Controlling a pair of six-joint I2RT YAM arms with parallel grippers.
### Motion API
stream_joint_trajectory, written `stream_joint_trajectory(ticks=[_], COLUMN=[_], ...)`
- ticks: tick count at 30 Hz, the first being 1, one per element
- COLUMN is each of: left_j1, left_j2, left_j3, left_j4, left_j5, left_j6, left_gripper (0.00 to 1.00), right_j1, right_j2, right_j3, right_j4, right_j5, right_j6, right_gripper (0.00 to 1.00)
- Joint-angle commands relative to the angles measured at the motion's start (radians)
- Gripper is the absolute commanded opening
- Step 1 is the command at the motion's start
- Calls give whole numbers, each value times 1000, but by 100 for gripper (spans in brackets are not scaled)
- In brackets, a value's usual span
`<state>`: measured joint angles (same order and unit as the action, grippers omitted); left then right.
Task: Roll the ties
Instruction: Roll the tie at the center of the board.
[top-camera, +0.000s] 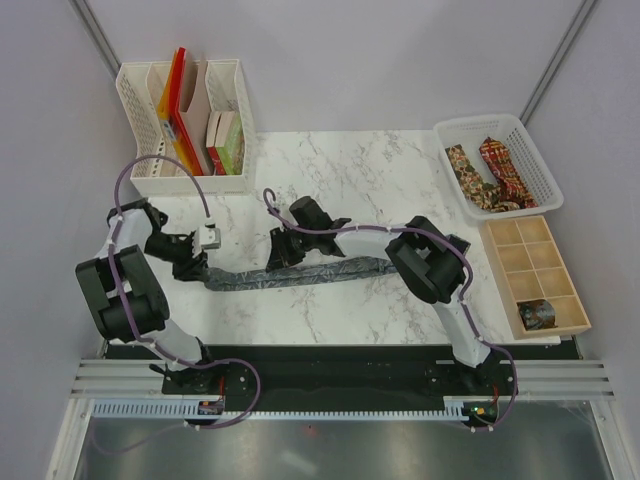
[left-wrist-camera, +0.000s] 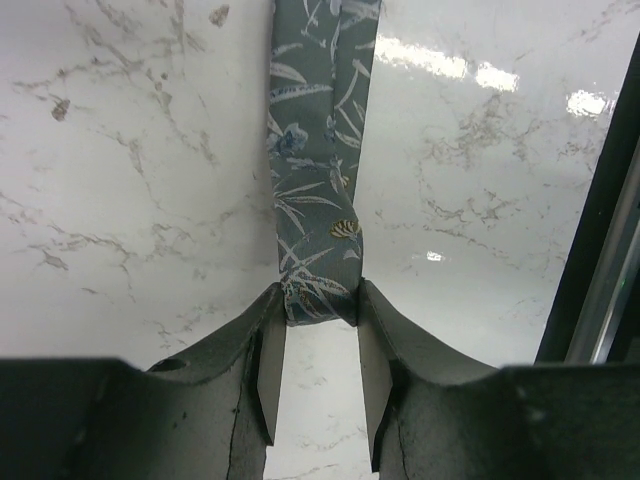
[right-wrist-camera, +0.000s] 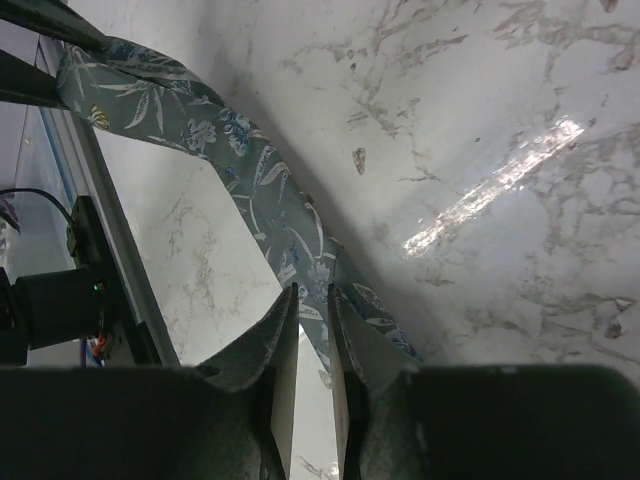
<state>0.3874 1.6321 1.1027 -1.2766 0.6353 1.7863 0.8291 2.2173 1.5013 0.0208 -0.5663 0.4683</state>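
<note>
A dark grey-green tie (top-camera: 320, 272) with a leaf pattern lies stretched left to right across the marble table. My left gripper (top-camera: 197, 268) holds its left end; in the left wrist view the tie (left-wrist-camera: 315, 180) runs away from the gripper (left-wrist-camera: 318, 300), its end pinched between both fingertips. My right gripper (top-camera: 283, 252) sits over the tie's middle; in the right wrist view the narrow-set jaws of the gripper (right-wrist-camera: 313, 295) are closed on the tie (right-wrist-camera: 240, 160). A brown-gold tie (top-camera: 465, 170) and a red tie (top-camera: 505, 165) lie in a basket at the back right.
The white basket (top-camera: 530, 150) stands at the back right. In front of it is a wooden compartment tray (top-camera: 505, 262) with a rolled dark bundle (top-camera: 536, 314) in its near cell. A white file rack (top-camera: 135, 110) with coloured folders stands at the back left.
</note>
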Motion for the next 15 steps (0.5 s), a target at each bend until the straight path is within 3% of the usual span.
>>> stream_joint_trajectory(ticks=[1,9,15], left_j1=[-56,-226,-329], left_j2=[-58,-51,-11], left_j3=[51,39,-9], left_j4=[-47,25,167], left_j5=[96,190,221], left_j6=[-67,-226,-352], left_gripper=[41,42,42], right_j1=[11,10,-22], right_j2=[24,-1,-59], right_j3=[27,-22,-108], right_j4=[61,88,237], right_j5=[-21,-27,-90], right_j6=[66,75,222], right_gripper=[24,24,31])
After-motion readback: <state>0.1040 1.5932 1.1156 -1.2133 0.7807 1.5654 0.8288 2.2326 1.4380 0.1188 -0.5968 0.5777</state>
